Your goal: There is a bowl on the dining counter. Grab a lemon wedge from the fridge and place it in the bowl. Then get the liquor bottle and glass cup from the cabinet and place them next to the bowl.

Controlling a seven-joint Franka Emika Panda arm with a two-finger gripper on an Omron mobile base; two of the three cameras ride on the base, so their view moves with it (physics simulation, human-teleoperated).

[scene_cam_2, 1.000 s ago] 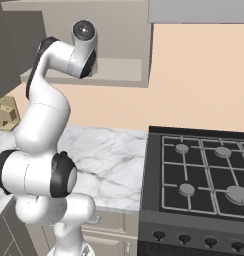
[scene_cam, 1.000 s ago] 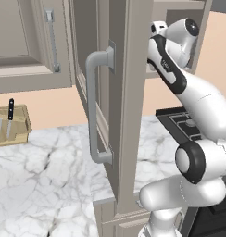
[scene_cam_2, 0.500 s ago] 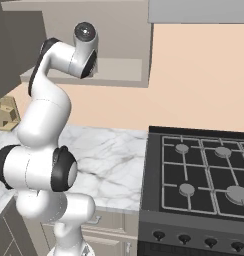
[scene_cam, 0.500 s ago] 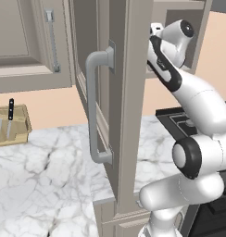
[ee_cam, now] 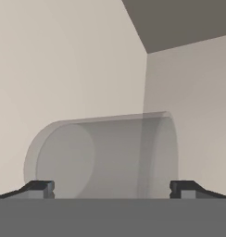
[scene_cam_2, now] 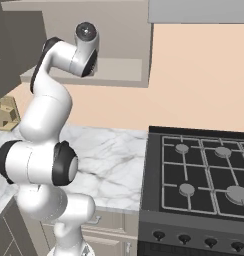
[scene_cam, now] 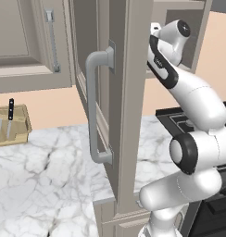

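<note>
Arm reaches into the open upper cabinet [scene_cam: 177, 28]. In the hand view the gripper [ee_cam: 112, 187] has its fingers spread wide apart, empty, with the glass cup [ee_cam: 103, 155] between and just ahead of them against the cabinet's inner corner. Risk, as I judge it: closing before the fingers fully straddle the tumbler could push it into the back wall or pinch it off-centre and let it slip.

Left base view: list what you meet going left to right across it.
Knife block → upper cabinet door handle → open cabinet door's grey handle → robot arm → stove behind it at the right edge.
</note>
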